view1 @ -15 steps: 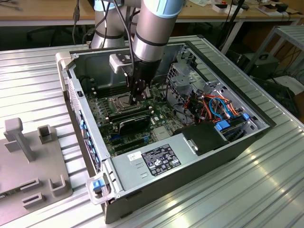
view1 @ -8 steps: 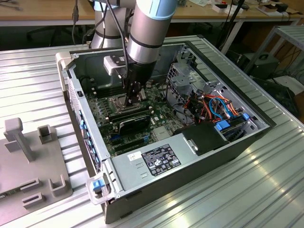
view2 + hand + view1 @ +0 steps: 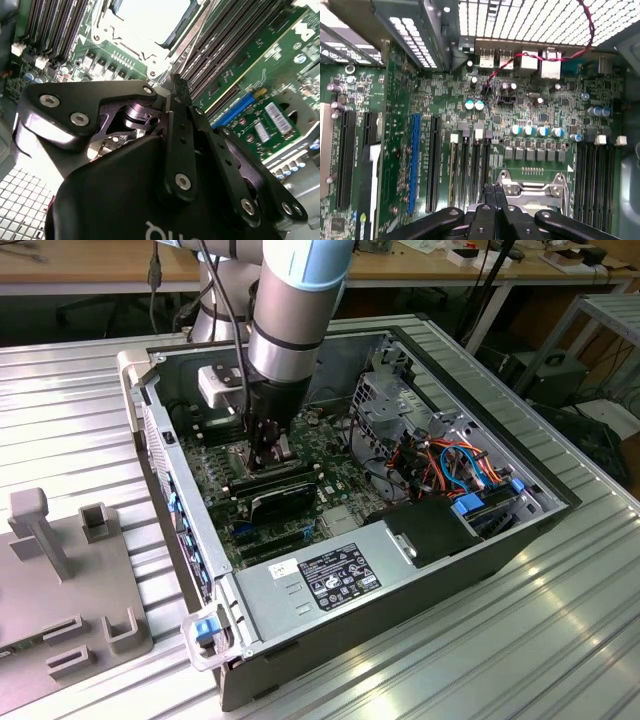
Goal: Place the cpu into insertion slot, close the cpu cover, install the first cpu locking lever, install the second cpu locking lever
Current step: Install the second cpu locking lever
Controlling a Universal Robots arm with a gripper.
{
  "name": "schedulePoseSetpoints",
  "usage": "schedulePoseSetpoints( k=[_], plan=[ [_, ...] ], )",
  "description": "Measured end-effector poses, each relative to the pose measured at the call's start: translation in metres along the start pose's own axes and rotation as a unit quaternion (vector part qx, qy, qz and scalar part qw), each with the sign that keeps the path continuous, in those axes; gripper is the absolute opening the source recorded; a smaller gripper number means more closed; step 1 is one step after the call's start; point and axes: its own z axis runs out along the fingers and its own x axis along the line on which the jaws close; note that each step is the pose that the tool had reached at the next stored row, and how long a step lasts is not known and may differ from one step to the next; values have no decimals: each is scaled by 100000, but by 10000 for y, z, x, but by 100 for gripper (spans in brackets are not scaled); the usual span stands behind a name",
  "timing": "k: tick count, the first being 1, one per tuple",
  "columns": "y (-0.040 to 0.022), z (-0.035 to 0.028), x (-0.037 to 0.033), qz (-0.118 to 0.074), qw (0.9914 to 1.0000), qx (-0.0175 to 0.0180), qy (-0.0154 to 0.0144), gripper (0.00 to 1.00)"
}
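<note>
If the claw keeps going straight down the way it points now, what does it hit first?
Most likely the cpu cover over the insertion slot: the claw points down at the socket's silver frame on the green motherboard. How much gap remains is unclear.

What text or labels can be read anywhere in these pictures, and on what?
Black label on the power supply: too small to read.
White letters on the gripper housing: cut off, unreadable.
Fine print on the circuit board: too small to read.
Nothing legible.
</note>
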Motion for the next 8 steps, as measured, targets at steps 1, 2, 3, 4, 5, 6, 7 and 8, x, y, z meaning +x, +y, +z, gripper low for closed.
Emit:
schedulePoseSetpoints(
  k=[1, 2, 3, 4, 5, 6, 7, 8],
  plan=[
    [6, 5, 0, 1, 100000, 0, 0, 10],
    [16, 14, -1, 2, 100000, 1, -3, 10],
    [32, 22, -1, -1, 100000, -3, 3, 10],
    [46, 30, -2, 0, 100000, 3, -4, 10],
    [59, 46, -3, 1, 100000, 6, -10, 10],
    [63, 57, -2, 5, 100000, 2, -7, 10],
    [65, 69, -2, 3, 100000, -7, -2, 10],
    [65, 86, -2, -1, 100000, -15, 0, 10]
  ],
)
